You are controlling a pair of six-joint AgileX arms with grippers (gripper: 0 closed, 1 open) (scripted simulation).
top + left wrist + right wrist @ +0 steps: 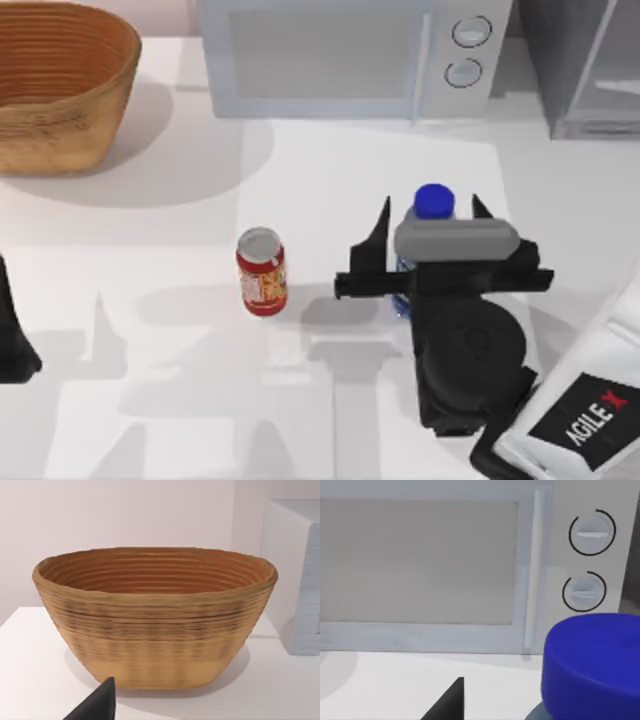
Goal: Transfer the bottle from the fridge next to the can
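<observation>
Right gripper (430, 235) spread around the upright bottle (433, 202), out on the table.

The can (262, 271) stands to the left, apart; the bottle sits between the wide fingers, the fridge (590, 70) far right. The left arm is parked at the left edge.

Ribbed woven basket (60, 85), smooth glossy table (150, 400), silver-topped can (262, 271), glossy blue-capped bottle (433, 203).
</observation>
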